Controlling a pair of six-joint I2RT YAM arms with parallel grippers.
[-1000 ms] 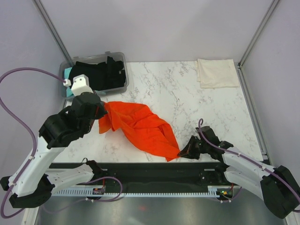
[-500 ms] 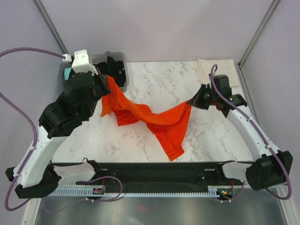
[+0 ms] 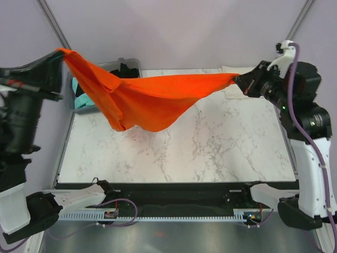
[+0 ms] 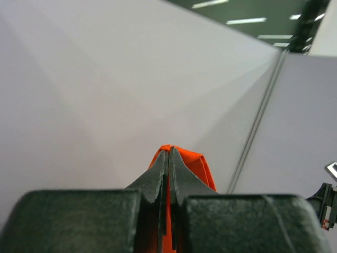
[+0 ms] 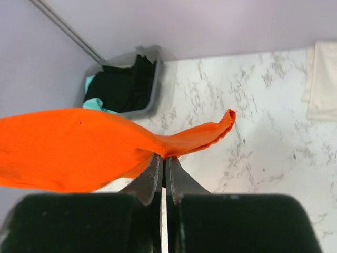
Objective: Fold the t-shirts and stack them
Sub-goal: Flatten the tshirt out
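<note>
An orange-red t-shirt [image 3: 152,100] hangs stretched high above the marble table [image 3: 210,142], sagging in the middle. My left gripper [image 3: 62,51] is shut on its left corner, the cloth [image 4: 197,166] pinched between the jaws and the wall behind it. My right gripper [image 3: 237,79] is shut on the right corner, cloth [image 5: 79,147] spreading left from the jaws. A folded cream-white t-shirt [image 3: 243,81] lies at the table's back right corner, also seen as the cream-white t-shirt [image 5: 322,79] from the right wrist. Black t-shirts [image 5: 124,84] and a teal one [image 3: 81,100] lie in the bin.
A clear grey plastic bin [image 3: 131,66] stands at the table's back left corner, partly hidden by the hanging cloth; it shows as the bin [image 5: 152,92] in the right wrist view. Lilac walls with metal posts [image 3: 55,26] enclose the table on three sides.
Both arms have risen and spread apart, lifting the orange-red t-shirt off the table and stretching it in the air. The right gripper travelled from the near edge to the back right.
</note>
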